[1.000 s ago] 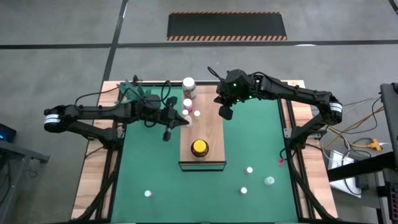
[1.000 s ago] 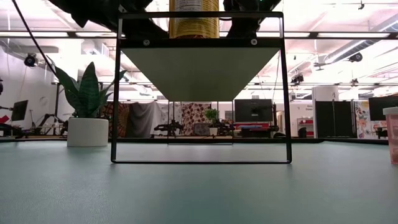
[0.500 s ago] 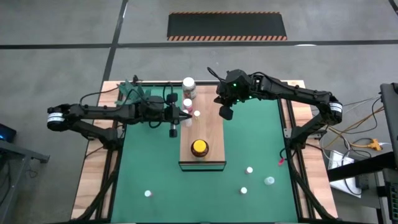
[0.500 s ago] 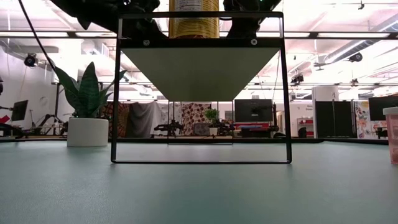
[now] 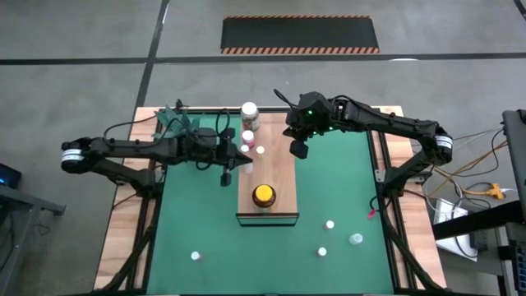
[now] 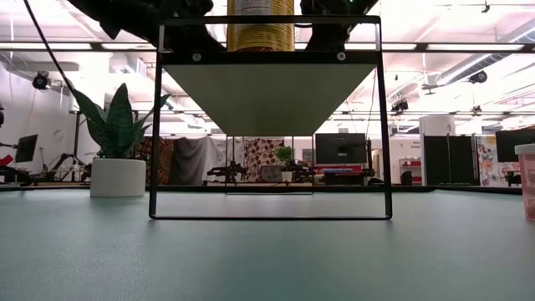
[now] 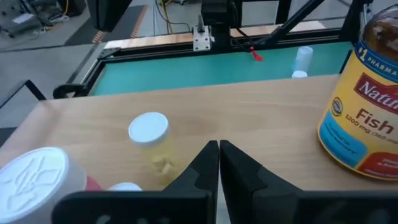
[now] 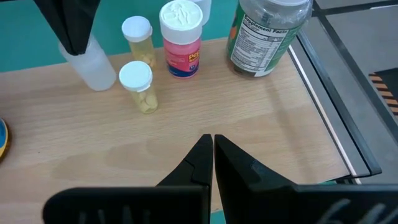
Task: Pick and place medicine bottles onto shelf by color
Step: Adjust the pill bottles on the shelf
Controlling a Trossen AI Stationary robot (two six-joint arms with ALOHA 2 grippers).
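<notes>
The shelf (image 5: 275, 177) stands mid-table on the green mat. At its far end stand several medicine bottles: a white-lidded jar (image 5: 249, 111), a pink white-capped bottle (image 8: 181, 40), two small white-capped bottles (image 8: 138, 84) and a clear one (image 8: 96, 68). Toward the near end sits the amber yellow-lidded jar (image 5: 263, 195). My left gripper (image 7: 219, 148) is shut and empty, reaching over the shelf's left side among the small bottles. My right gripper (image 8: 212, 144) is shut and empty above the shelf's far right part. My left gripper's fingers (image 8: 69, 28) stand right over the clear bottle's top (image 8: 87, 53) in the right wrist view. I cannot tell whether they touch it. The bottle stands upright on the shelf.
Several loose small bottles lie on the mat near the front: two white-capped at the right (image 5: 329, 224), a clear one (image 5: 355, 239), and one at the left (image 5: 196, 256). A white pot with a green plant (image 6: 117, 176) stands at the far left corner.
My left gripper has rolled a little about its own line while staying over the shelf's left side. The bottles have kept their places.
</notes>
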